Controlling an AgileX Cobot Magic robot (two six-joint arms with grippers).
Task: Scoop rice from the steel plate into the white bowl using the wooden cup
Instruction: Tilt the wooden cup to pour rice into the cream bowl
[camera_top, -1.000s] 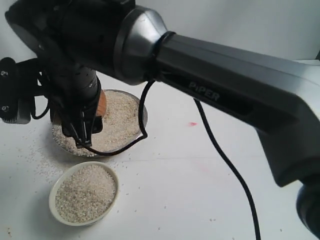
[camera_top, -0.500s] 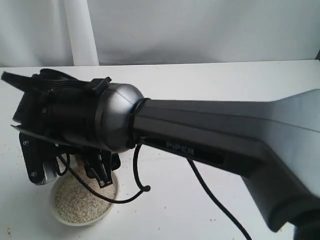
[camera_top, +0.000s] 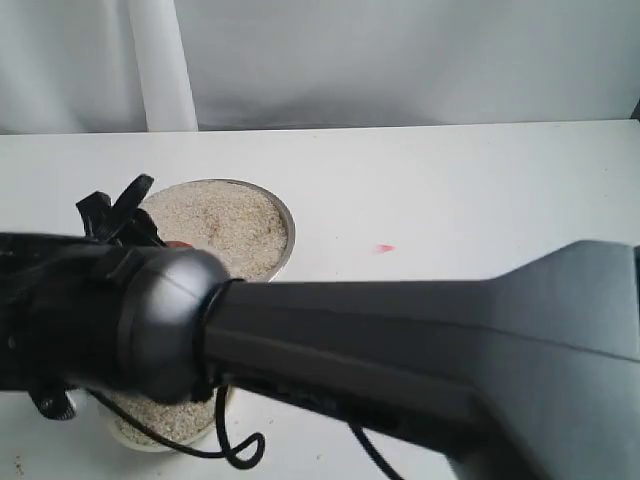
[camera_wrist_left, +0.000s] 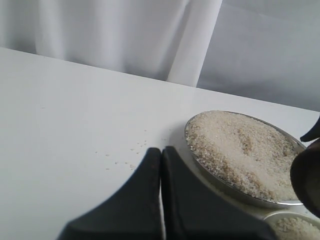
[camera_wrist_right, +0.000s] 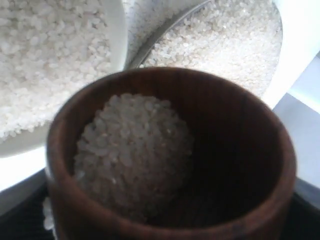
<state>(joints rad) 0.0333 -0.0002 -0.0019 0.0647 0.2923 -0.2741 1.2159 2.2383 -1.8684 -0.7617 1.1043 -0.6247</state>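
The wooden cup (camera_wrist_right: 170, 165) fills the right wrist view, tipped and partly full of rice (camera_wrist_right: 132, 150). My right gripper (camera_top: 140, 225) is shut on it, though the cup hides the fingers in that view. Just beyond the cup are the white bowl (camera_wrist_right: 119, 35), holding rice, and the steel plate (camera_wrist_right: 160, 32), also heaped with rice. From outside, my right arm (camera_top: 380, 360) crosses in front and hides most of the bowl (camera_top: 135, 443). The plate (camera_top: 288, 225) shows behind it. My left gripper (camera_wrist_left: 161, 150) is shut and empty, above the table beside the plate (camera_wrist_left: 187, 137).
Loose grains (camera_wrist_left: 135, 150) lie on the white table near the left gripper. A black cable (camera_top: 235, 450) hangs from the right arm beside the bowl. A small red mark (camera_top: 385, 247) is on the table right of the plate. A white curtain forms the backdrop.
My right arm has carried the cup off the plate toward the bowl and swung low across the exterior view, now covering most of the bowl. The left gripper has not visibly moved.
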